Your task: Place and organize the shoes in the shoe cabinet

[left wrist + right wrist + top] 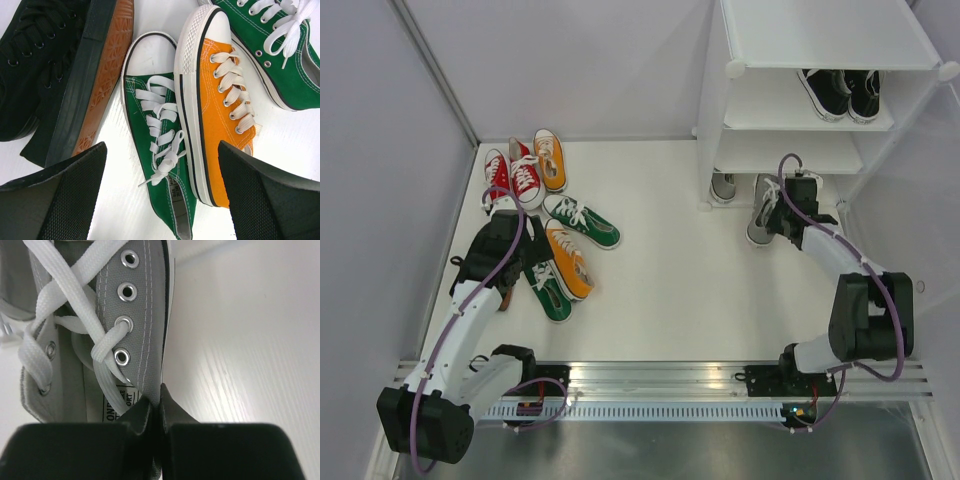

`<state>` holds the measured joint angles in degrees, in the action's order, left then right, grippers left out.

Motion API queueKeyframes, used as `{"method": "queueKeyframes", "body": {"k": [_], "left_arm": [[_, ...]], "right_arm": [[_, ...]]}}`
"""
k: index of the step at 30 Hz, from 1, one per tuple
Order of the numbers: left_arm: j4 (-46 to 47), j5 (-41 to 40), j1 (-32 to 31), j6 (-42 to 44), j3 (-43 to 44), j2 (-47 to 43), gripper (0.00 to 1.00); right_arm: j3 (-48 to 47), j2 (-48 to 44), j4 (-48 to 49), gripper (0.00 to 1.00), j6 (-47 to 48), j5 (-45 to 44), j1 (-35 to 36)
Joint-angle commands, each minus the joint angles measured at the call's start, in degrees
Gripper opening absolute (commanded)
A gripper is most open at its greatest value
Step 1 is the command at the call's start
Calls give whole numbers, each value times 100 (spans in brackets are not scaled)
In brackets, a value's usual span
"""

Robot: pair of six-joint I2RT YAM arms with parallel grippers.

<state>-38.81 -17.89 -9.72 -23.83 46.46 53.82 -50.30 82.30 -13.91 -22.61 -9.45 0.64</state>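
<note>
My right gripper (160,390) is shut on the side wall of a grey shoe (135,315), pinching the canvas by the lace eyelets. From above, this grey shoe (761,210) is just in front of the shoe cabinet (820,40), with my right gripper (782,215) beside it. A second grey shoe (723,186) stands at the cabinet's bottom tier and a black pair (840,90) on a higher shelf. My left gripper (161,150) is open above a green shoe (155,125), next to an orange shoe (220,100) and a black shoe (45,75) lying on its side.
On the floor at the left lie a red pair (510,175), another orange shoe (551,158) and another green shoe (582,221). Grey walls close in the left and back. A metal rail (660,385) runs along the near edge.
</note>
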Motion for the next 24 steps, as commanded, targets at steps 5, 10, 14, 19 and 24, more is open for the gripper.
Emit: {"method": "queueKeyframes", "body": {"k": [5, 10, 14, 19, 24], "left_arm": [[198, 40, 22, 186, -49, -39, 94], [216, 84, 22, 195, -49, -39, 94], [216, 101, 22, 195, -40, -39, 94], [207, 110, 22, 195, -49, -56, 94], [216, 110, 22, 186, -49, -82, 94]], "right_arm": [[-1104, 1314, 1521, 1, 608, 453, -21], [-1297, 1937, 1725, 14, 671, 497, -258], [-1184, 1851, 1716, 44, 469, 524, -337], [-1026, 1326, 1550, 67, 118, 532, -337], [-508, 657, 1217, 72, -612, 278, -337]]}}
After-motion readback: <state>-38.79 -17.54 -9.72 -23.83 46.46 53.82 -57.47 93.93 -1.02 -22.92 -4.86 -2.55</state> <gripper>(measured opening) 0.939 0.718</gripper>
